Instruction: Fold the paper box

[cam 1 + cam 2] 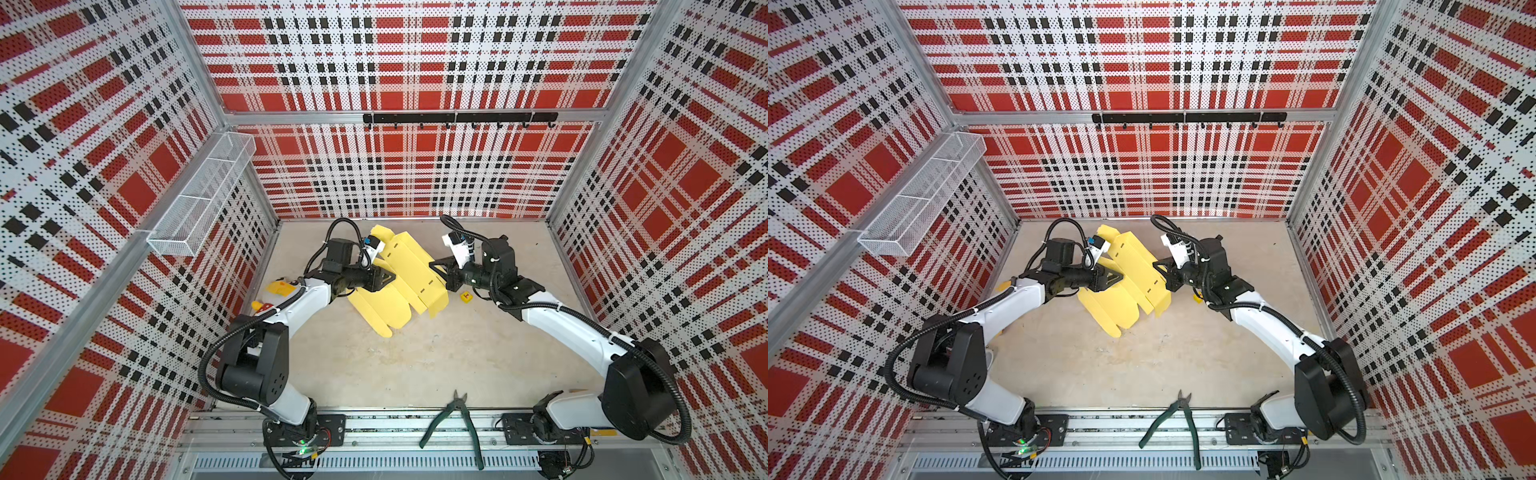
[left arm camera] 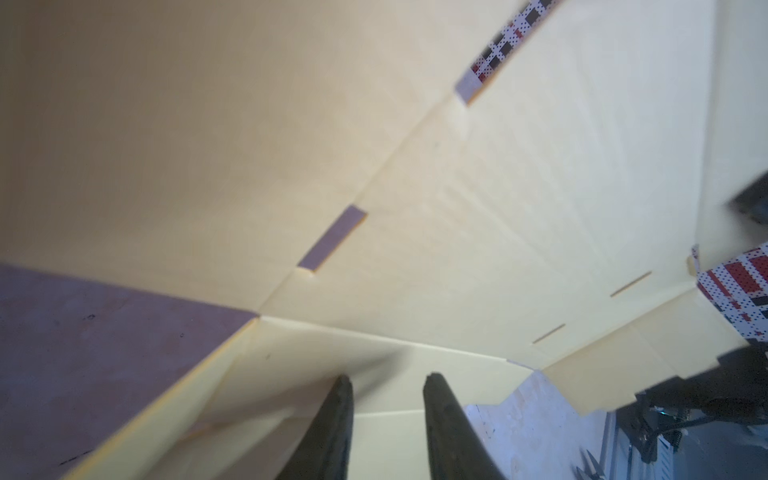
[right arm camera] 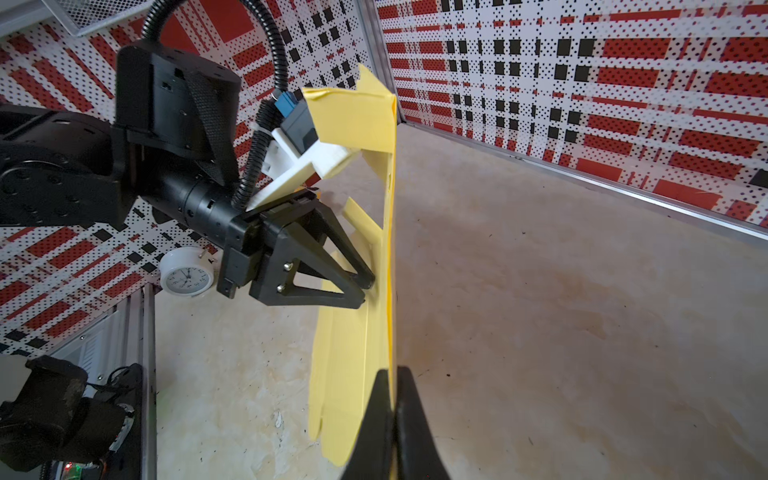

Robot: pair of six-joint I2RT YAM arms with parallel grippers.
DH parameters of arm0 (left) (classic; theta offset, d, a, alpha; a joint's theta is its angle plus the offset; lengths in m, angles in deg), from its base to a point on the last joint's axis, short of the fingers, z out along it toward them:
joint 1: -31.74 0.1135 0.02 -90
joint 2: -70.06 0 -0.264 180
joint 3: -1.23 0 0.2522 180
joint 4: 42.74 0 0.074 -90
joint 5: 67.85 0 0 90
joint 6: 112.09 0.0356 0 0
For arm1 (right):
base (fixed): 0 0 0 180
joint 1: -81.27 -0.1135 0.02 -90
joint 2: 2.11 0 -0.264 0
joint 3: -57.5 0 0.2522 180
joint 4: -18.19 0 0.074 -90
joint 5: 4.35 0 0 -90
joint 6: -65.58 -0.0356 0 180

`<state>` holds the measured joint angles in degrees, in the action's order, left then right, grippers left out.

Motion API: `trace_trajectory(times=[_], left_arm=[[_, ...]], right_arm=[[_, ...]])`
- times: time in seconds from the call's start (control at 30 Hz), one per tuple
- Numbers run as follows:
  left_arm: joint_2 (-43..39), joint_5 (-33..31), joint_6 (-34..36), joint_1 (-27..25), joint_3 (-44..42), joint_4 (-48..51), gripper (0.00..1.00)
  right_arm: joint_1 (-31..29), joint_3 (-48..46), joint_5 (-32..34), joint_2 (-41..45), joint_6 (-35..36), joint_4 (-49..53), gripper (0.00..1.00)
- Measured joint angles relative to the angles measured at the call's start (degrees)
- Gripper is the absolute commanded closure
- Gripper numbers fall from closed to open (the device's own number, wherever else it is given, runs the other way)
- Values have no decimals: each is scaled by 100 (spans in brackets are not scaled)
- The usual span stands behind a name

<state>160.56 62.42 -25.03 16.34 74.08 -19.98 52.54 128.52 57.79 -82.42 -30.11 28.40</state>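
The paper box (image 1: 399, 286) (image 1: 1125, 291) is a pale yellow die-cut sheet with slots and rounded tabs, partly lifted off the table at mid-back. My right gripper (image 1: 433, 266) (image 1: 1156, 264) (image 3: 392, 370) is shut on the sheet's right edge and holds that panel (image 3: 353, 353) upright. From the left, my left gripper (image 1: 392, 277) (image 1: 1121, 276) (image 2: 388, 376) (image 3: 368, 290) has its tips against the sheet's inner face (image 2: 498, 208). Its jaws stand a little apart with nothing pinched between them.
Green-handled pliers (image 1: 453, 419) lie at the front edge. A tiny yellow cube (image 1: 466, 296) sits under the right wrist. A yellow plush toy (image 1: 277, 289) lies behind the left arm, with a white alarm clock (image 3: 187, 272) nearby. A wire basket (image 1: 199, 199) hangs on the left wall.
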Motion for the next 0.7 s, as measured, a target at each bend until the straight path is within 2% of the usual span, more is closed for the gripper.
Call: trace_trajectory(times=[0.27, 0.4, 0.47, 0.5, 0.6, 0.63, 0.7], left_arm=[[136, 33, -398, -11, 44, -44, 67], [-212, 151, -468, 111, 44, 15, 61], [-481, 181, -452, 267, 44, 59, 61], [-616, 181, -452, 389, 44, 66, 68], [-811, 83, -518, 763, 68, 83, 97], [-815, 11, -575, 863, 92, 96, 100], [-811, -188, -649, 1032, 111, 101, 100]], right_arm=[[0, 0, 120, -39, 31, 48, 100], [63, -4, 258, -33, 120, 232, 100], [125, -20, 267, -15, 142, 273, 100], [160, -33, 267, 2, 151, 295, 100], [214, -44, 234, 48, 166, 339, 100], [225, -44, 214, 57, 166, 332, 100], [223, -46, 129, 70, 164, 330, 100]])
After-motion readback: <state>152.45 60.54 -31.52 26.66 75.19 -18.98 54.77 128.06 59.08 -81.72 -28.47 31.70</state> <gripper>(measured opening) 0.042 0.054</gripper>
